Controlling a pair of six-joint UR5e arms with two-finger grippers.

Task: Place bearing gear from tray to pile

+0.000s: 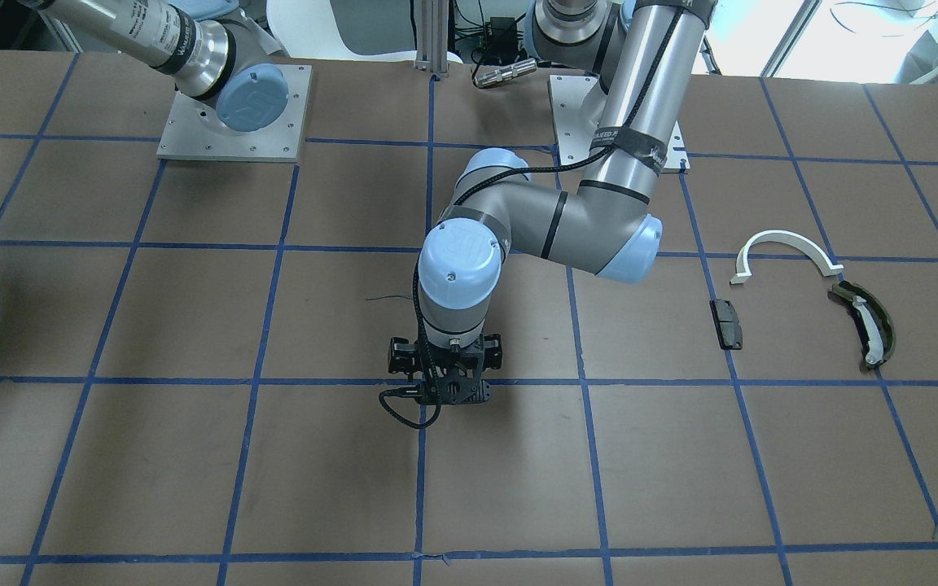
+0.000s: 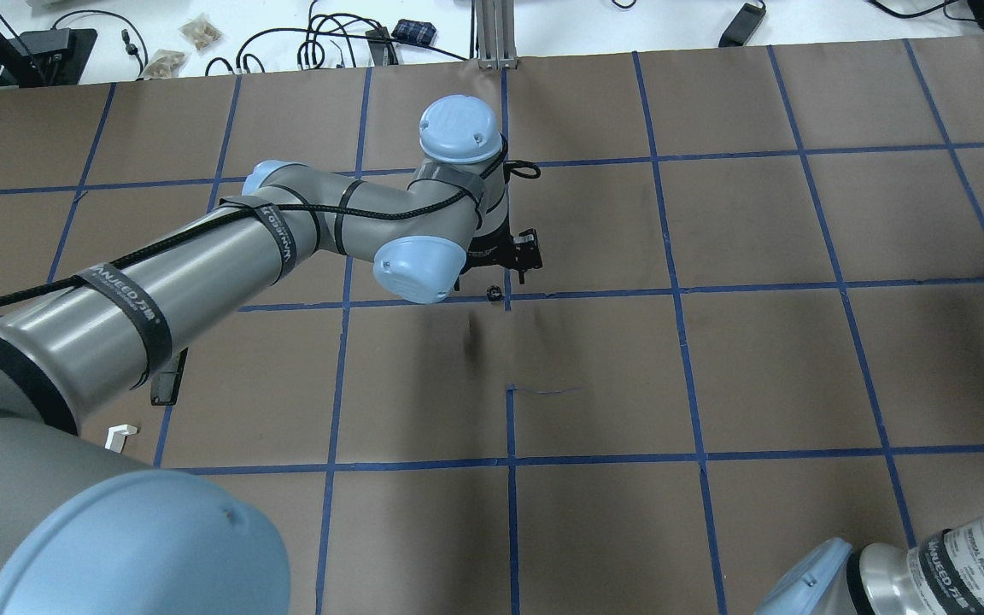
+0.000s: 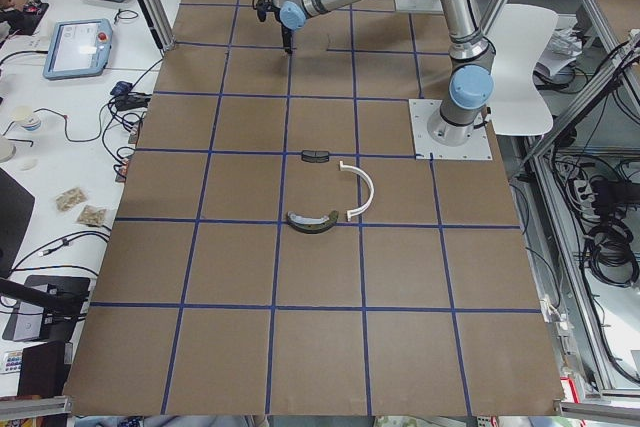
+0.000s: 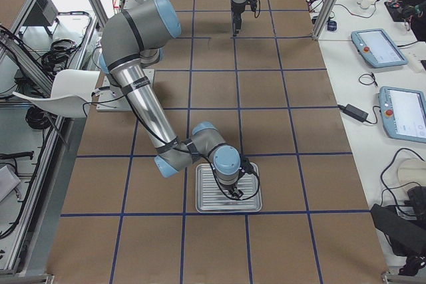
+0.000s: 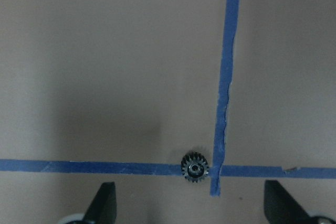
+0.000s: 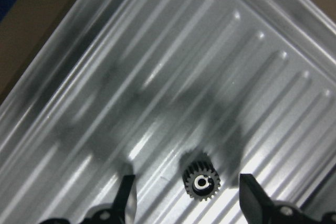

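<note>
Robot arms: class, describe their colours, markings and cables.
The left arm and right arm are silver-grey tubes with pale-blue joint caps and black bands; the left's carry white lettering. A black braided cable runs along the left arm to its black two-finger tool.

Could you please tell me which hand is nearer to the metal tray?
Right. The right hand hangs open directly over the tray, with a small gear beneath it. The left hand is far off at mid-table, open above a second gear on the blue tape.
</note>
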